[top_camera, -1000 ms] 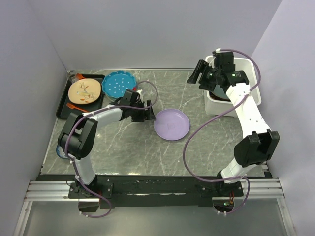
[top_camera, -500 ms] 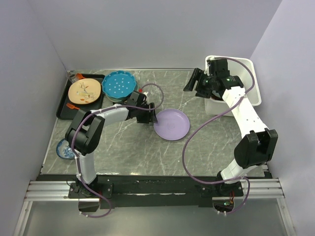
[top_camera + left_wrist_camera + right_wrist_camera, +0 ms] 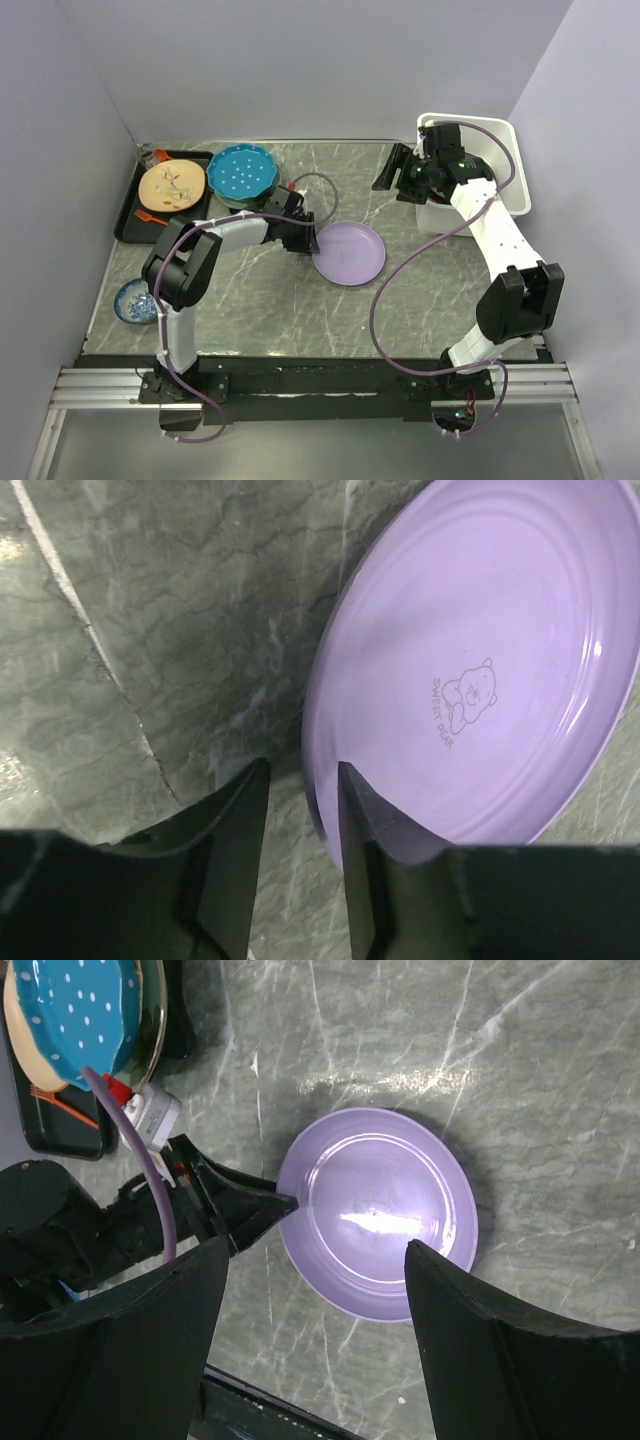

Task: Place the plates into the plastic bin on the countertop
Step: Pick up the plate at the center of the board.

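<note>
Mid-frame on the dark grey veined tabletop point(image 3: 260, 300) lies the round lavender plate point(image 3: 349, 253). The left end effector point(image 3: 303, 772) straddles its left rim, jaws narrowly apart, ready to pinch. Upper right, the right end effector point(image 3: 392, 168) hangs wide open, empty, beside the deep white plastic bin point(image 3: 503, 131).

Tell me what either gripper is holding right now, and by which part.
Nothing is gripped yet. The left gripper straddles the rim of the lavender plate with a gap showing; the right gripper is open and empty.
</note>
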Robot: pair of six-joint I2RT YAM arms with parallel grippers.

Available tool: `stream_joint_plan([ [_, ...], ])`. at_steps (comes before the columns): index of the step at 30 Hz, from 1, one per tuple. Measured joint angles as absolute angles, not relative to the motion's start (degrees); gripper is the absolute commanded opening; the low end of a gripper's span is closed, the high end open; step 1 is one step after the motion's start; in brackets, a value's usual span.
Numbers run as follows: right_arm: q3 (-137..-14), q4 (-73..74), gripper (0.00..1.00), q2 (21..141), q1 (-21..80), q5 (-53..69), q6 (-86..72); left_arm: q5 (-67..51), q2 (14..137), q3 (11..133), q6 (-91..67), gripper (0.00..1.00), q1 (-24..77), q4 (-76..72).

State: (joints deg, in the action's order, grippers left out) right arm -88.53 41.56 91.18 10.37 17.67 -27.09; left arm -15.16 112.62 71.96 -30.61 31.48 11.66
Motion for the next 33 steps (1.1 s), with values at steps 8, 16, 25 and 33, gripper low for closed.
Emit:
stream_joint_plan([
  [8,-87.5,41.5,0.79,91.2,10.4,17.7,-26.9,-15.4,113.4,72.1,-30.6,0.07,31.9,11.4],
  [16,-86.5,41.3,0.79,91.1,10.4,18.0,-26.5,-15.5,113.4,72.3,-30.7,0.01,32.0,11.5],
  [25,-84.1,40.8,0.79,91.1,10.4,18.5,-26.1,-14.9,113.4,72.3,-30.9,0.01,32.0,11.6],
  [33,-83.1,40.1,0.79,91.0,10.4,19.2,-26.1,-13.0,111.9,71.3,-31.3,0.01,32.1,11.4],
])
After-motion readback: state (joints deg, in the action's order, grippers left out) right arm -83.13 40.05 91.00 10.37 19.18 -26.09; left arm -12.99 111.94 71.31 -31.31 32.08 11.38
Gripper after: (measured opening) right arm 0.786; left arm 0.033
